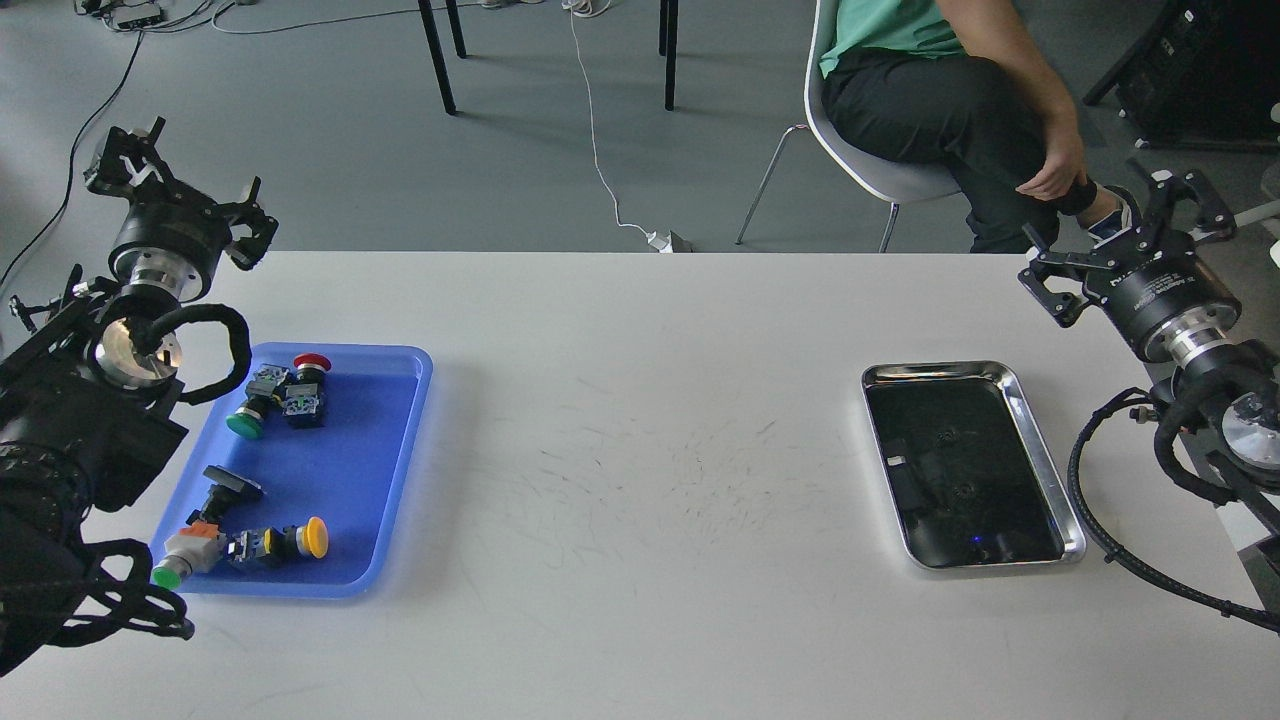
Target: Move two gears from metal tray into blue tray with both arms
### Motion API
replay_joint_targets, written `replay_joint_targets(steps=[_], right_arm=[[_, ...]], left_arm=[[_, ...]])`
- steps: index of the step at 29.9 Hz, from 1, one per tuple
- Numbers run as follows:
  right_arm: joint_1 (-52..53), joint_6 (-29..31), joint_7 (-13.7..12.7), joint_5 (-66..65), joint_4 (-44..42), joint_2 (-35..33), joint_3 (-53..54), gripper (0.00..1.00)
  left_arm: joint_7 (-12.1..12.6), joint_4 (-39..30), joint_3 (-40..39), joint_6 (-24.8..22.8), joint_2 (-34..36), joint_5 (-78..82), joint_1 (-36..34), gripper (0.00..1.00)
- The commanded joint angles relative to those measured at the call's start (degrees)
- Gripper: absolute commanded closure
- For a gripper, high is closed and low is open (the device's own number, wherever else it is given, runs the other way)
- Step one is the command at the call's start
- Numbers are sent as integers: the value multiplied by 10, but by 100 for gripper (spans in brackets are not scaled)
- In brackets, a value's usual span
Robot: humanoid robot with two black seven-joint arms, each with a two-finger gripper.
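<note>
A: Item one, the metal tray (pixel 1040 450), is sitting on the right of the table (pixel 640 450). Two gears (pixel 945 436) are lying on its dark floor, one farther, one (pixel 966 490) nearer, both barely showing against the reflection.

B: Item two, the blue tray (pixel 410 400), is lying far left, well apart, holding push-button switches (pixel 285 390).

A: Right gripper (pixel 1130 240) is hovering beyond the metal tray's far right corner, fingers spread, holding nothing. The gears are lying nearer and to its left.

B: Left gripper (pixel 175 175) is hanging past the blue tray's far left corner, fingers parted, empty. The right arm is far nearer the gears.

A: Gear teeth and holes are proving too small to make out; both arms are being cut off at the edges.
</note>
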Motion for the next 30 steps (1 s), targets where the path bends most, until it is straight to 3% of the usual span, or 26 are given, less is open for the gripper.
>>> replay_joint_targets(steps=[1, 11, 22, 30], right_arm=[[0, 3, -4, 0, -9, 0, 2, 1], [4, 19, 0, 0, -16, 0, -4, 1], [6, 20, -6, 0, -16, -6, -7, 1], [8, 19, -9, 0, -13, -11, -15, 1]], left_arm=[[-2, 0, 0, 0, -3, 1, -1, 1], [-7, 1, 0, 0, -12, 0, 0, 1], [-39, 1, 0, 0, -11, 0, 0, 1], [-32, 1, 1, 0, -12, 4, 4, 1]])
